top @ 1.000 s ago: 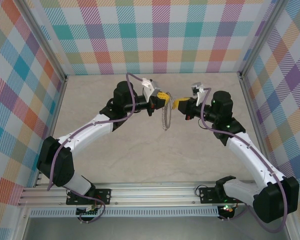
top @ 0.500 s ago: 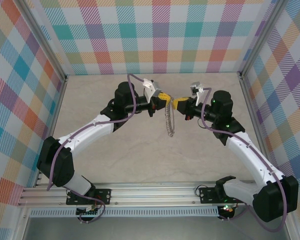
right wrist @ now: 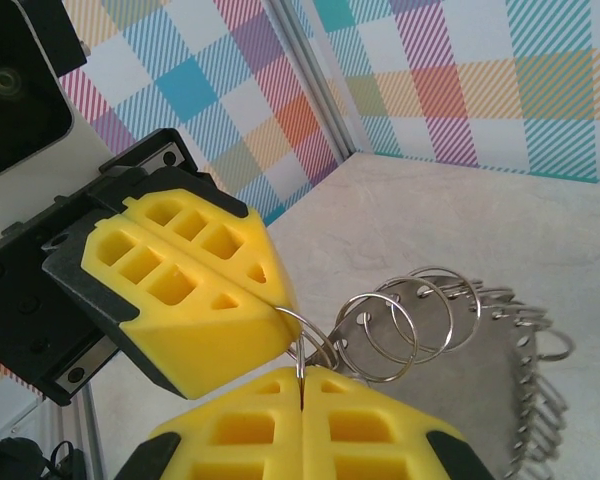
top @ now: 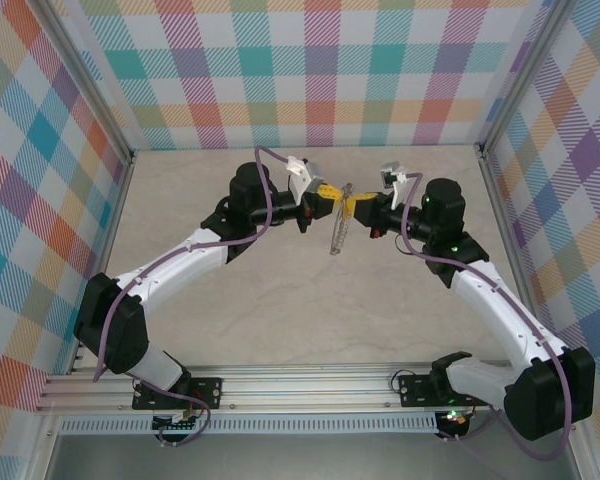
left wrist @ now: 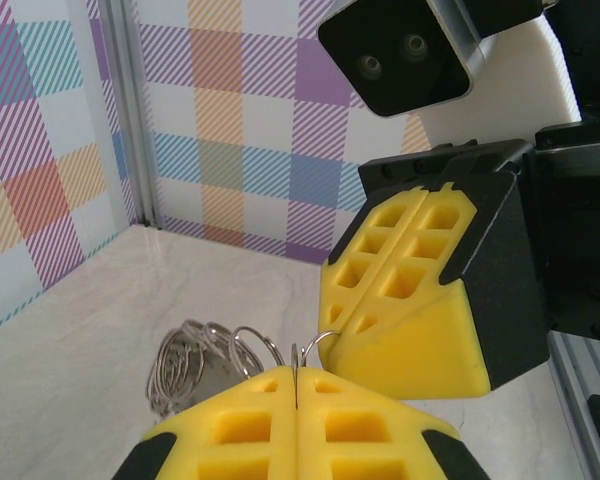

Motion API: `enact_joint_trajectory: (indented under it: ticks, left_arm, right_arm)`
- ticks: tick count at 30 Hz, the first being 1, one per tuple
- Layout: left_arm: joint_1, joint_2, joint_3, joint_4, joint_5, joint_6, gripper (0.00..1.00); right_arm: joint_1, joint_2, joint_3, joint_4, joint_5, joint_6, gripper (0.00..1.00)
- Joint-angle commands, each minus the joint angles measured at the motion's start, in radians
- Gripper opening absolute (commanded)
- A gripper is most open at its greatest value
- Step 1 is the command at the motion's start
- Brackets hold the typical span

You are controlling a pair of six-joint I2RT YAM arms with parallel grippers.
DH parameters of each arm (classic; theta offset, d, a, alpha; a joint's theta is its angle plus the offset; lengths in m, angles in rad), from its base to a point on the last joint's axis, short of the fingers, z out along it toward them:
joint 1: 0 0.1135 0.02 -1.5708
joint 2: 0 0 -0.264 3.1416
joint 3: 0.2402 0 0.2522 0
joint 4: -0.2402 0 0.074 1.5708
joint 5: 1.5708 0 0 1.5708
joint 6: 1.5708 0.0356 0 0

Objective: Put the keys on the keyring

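Fingertips of both my hands are meeting in mid-air over the far middle of the bench, and the keyring is hanging between them, tilted, with its lower edge reaching down toward the near side. My left hand is closed, its yellow pads pinching a thin wire loop at the top of the keyring. My right hand is closed too, nipping the same small loop from the other side, so the two tips are almost touching. From my wrists I am seeing the rest of the silvery loops fanning out below the pinch, clear of the bench.

I am judging this as the threading step: I am holding the ring steady between both hands and working at one loop. Whether the key is already caught among those loops I cannot tell.

Next I am expecting to need a small, careful twist or pull with one hand while the other is holding firm, without letting the wire slip out of either pinch.
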Motion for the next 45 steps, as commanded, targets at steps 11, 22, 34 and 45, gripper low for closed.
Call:
enact_joint_trajectory:
  ticks: [11, 22, 34, 45]
  left_arm:
    - [-0.018, -0.025, 0.031, 0.015, 0.028, 0.027, 0.0]
    - [-0.018, -0.025, 0.039, 0.011, 0.031, 0.021, 0.0]
    - [-0.022, -0.027, 0.042, 0.024, 0.026, 0.017, 0.0]
    - [-0.022, -0.039, 0.032, 0.024, 0.022, 0.024, 0.0]
  right_arm:
    - [-0.019, 0.004, 0.034, 0.037, -0.009, 0.018, 0.0]
    - [-0.021, 0.034, 0.046, 0.046, -0.048, 0.03, 0.0]
    - [-0.021, 0.061, 0.04, 0.047, -0.042, 0.037, 0.0]
    - [-0.079, 0.056, 0.014, 0.073, -0.053, 0.079, 0.0]
